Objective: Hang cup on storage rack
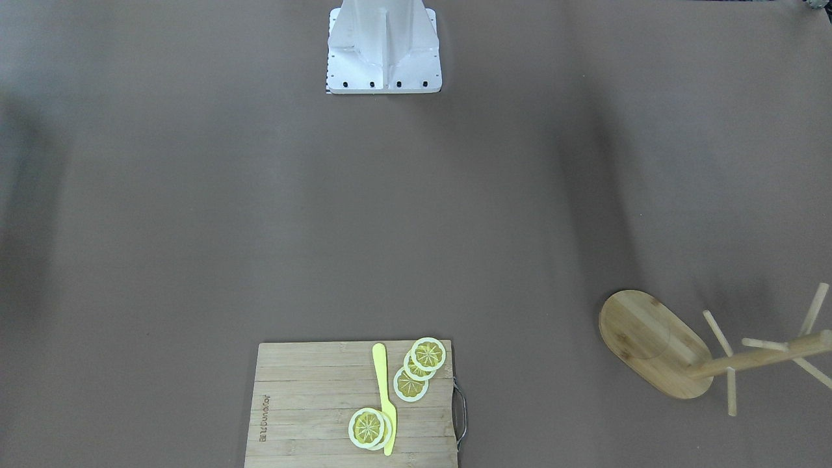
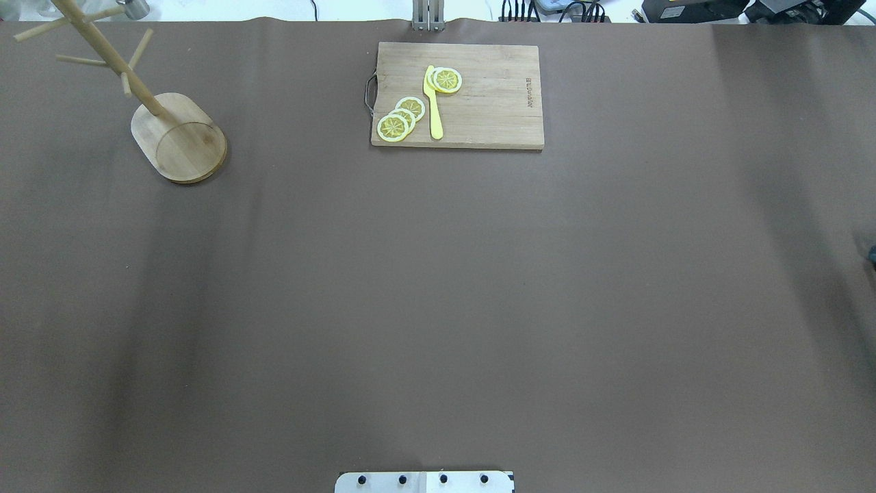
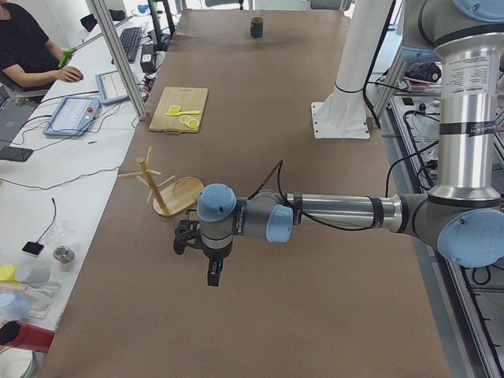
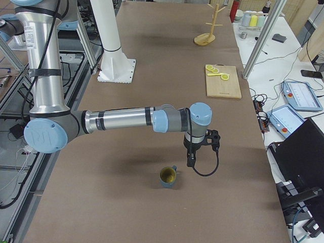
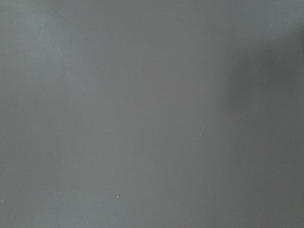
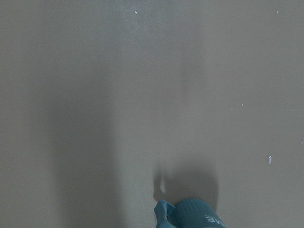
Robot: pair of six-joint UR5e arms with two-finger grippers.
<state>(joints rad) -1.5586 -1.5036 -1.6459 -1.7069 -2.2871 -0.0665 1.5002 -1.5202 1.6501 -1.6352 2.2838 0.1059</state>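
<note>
From my desk, going L to R across the table (image 2: 438,308).

The left claw (image 3: 213,272) points down over bare table, on the robot's side of the rack. I only get it on the side cam, so I can't tell if its fingers are spread or pressed together.

The storage rack (image 2: 179,137) stands upright at the far L: light bamboo, flat oval base, pole off-centre toward one end, thin pegs angled up.

Mid-table at the far edge is the cutting board (image 2: 479,103), w/ lemon slices (image 2: 393,127) and a yellow knife (image 2: 433,109) lying on it.

The right claw (image 4: 191,161) hangs fingers-down at the R end, near the cup (image 4: 168,176) but seemingly apart from it. Again side cam only, so grip state can't be told.

The cup is out of the overhead frame, well apart from the rack at the opposite end of the table. It's a dark blue-grey cylinder sitting upright, mouth up, yellowish inside, w/ its loop handle on the side nearest the right claw. The R wrist cam catches it at the bottom edge, where pale lettering shows on its side, cut off by the frame.
</note>
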